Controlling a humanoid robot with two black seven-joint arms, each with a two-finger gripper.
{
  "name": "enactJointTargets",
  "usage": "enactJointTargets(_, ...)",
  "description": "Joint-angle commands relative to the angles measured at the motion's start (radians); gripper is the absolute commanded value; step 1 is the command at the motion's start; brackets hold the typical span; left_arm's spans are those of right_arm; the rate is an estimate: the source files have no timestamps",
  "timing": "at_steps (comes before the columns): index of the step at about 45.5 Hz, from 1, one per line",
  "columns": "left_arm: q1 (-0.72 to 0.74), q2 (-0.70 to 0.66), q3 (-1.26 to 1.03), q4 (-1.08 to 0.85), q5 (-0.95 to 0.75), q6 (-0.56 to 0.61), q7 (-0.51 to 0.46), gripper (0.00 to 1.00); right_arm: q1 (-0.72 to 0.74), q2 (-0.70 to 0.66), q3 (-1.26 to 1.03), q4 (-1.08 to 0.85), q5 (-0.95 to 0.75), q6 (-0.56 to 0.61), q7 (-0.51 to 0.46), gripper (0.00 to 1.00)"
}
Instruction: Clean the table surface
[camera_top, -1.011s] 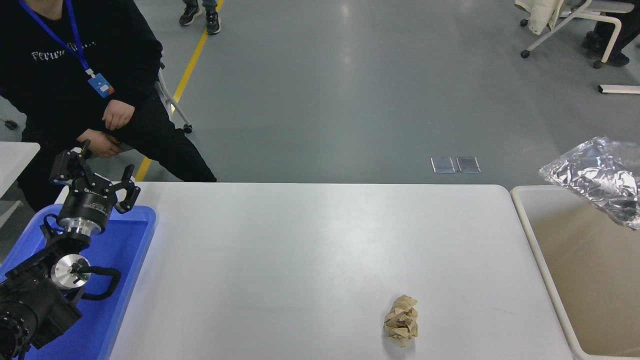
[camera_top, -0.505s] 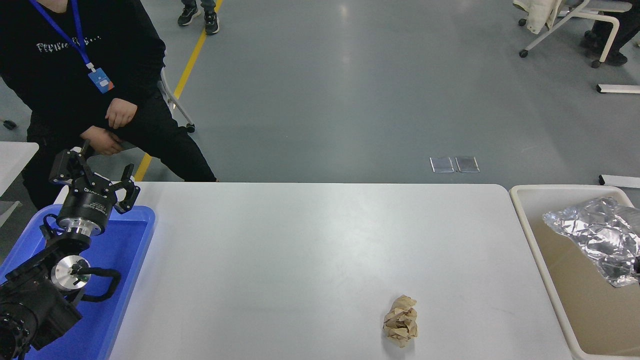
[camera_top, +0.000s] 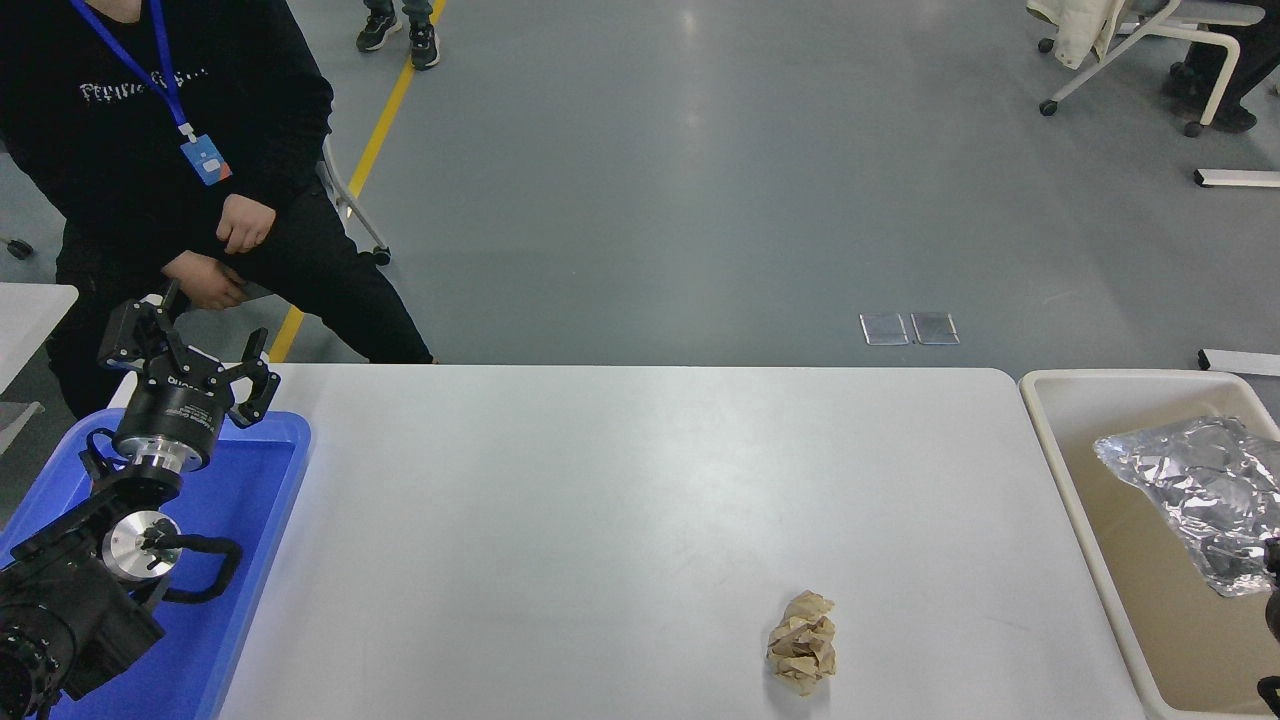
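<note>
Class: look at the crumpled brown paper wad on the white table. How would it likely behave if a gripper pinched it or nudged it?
The paper wad is creased and loosely balled, so it probably squashes when pinched. It looks light for its size and would likely skid across the smooth table surface. Its lumpy shape suggests tumbling, not rolling.

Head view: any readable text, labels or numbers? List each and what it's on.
None can be read for certain.
White print across the person's black top: blurred, unreadable.
White lettering on the parked left gripper, on its black body: too small to read.
Badge on the blue lanyard: not read off.
Table surface, blue tray, beige tub: no markings.
</note>
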Motion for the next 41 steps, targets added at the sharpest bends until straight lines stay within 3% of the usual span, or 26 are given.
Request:
enactJointTargets(1, 0.0, 0.0, 0.0, 0.0, 0.0, 0.0, 0.0, 1.0, -0.001, 0.004, 0.005, -0.001, 0.001, -0.007, -0.001, 0.0)
enactJointTargets(3, -0.002, 0.0, 0.0, 0.0, 0.0, 0.0, 0.0, 1.0, -0.001, 0.004, 0.005, 0.001, 0.001, -0.007, -0.001, 0.0)
enactJointTargets(4, 0.0, 0.0, 0.0, -0.001, 0.0, 0.0, 0.0, 1.0, -0.001, 0.004, 0.003, 0.001, 0.001, -0.007, -0.001, 0.11)
enactJointTargets(5, 0.0, 0.0, 0.0, 0.0, 0.0, 0.0, 0.0, 1.0, -0.001, 0.003, -0.006, -0.001, 0.0, -0.007, -0.001, 0.3)
enactJointTargets(7, 0.0, 0.0, 0.0, 0.0, 0.0, 0.0, 0.0, 1.0, 0.0, 0.003, -0.015, -0.002, -0.002, -0.01, -0.001, 0.93)
enactJointTargets(8, 0.0, 0.0, 0.0, 0.0, 0.0, 0.0, 0.0, 1.0, 0.002, 0.003, -0.017, -0.001, -0.008, -0.007, -0.001, 1.0)
enactJointTargets(23, 0.0, 0.0, 0.0, 0.0, 0.0, 0.0, 0.0, 1.0, 0.011, -0.034, -0.017, 0.064, -0.006, 0.005, 0.0, 1.0)
enactJointTargets(36, -0.002, 0.0, 0.0, 0.0, 0.001, 0.0, 0.0, 1.0, 0.039, -0.314, 0.011, 0.429, -0.006, 0.002, 0.016, 1.0)
enactJointTargets(41, -0.002, 0.0, 0.0, 0.0, 0.0, 0.001, 0.0, 1.0, 0.039, -0.402, 0.124, 0.6, -0.005, 0.004, 0.066, 1.0)
